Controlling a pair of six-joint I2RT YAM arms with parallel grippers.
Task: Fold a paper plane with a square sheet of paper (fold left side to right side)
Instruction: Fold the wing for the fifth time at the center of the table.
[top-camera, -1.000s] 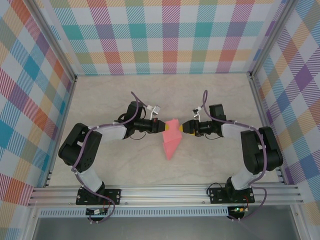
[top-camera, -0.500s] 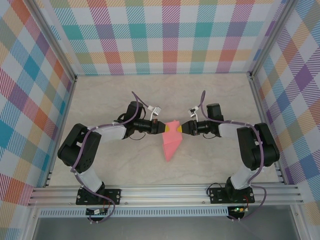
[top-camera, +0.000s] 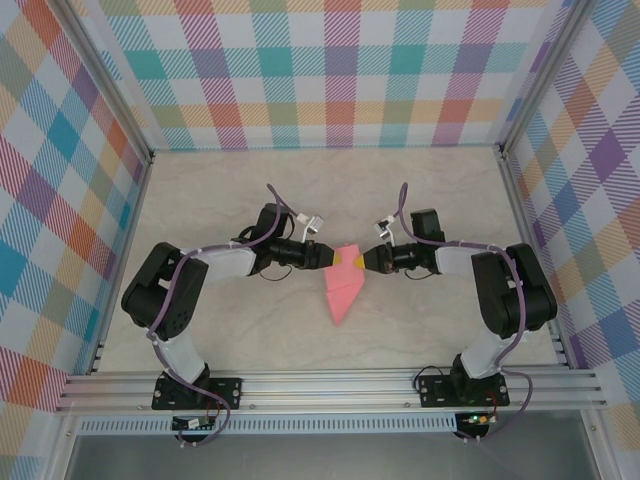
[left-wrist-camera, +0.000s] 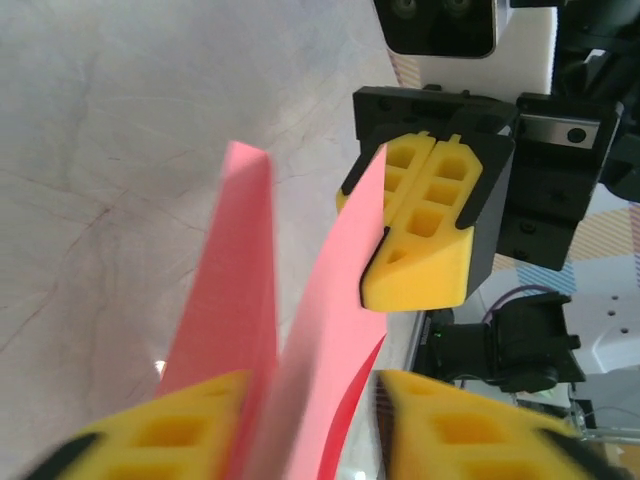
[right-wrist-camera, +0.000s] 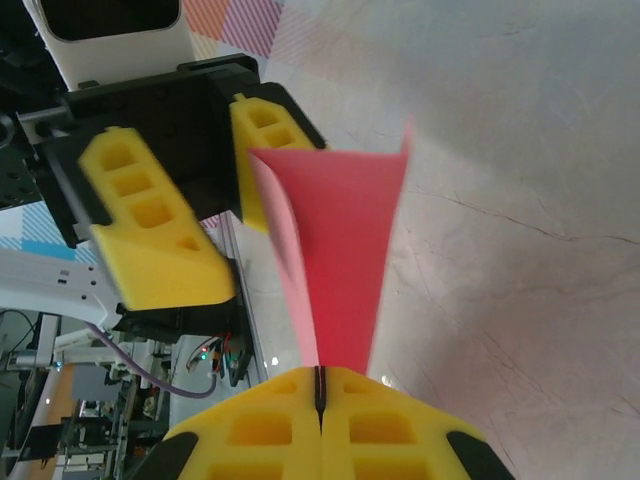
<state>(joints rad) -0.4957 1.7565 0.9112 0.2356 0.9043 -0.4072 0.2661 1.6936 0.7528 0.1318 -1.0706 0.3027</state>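
The salmon-pink paper (top-camera: 343, 290), folded into a narrow pointed dart, lies mid-table with its tip toward the near edge and its wide far end lifted between the two grippers. My right gripper (top-camera: 357, 261) comes in from the right and is shut on that end. In the right wrist view its yellow fingers (right-wrist-camera: 320, 385) pinch the paper (right-wrist-camera: 345, 230). My left gripper (top-camera: 330, 258) comes in from the left and stands open. In the left wrist view its jaws (left-wrist-camera: 310, 410) straddle the upright paper layers (left-wrist-camera: 240, 270), facing the right gripper (left-wrist-camera: 400, 270).
The marbled tabletop (top-camera: 230, 200) is walled by checked panels on three sides. An aluminium rail (top-camera: 330, 385) carrying both arm bases runs along the near edge. Both forearms stretch inward and meet at the table's middle.
The left gripper, shut on the paper a second ago, has opened. The right gripper has closed onto the paper's far end. The paper has shifted slightly.
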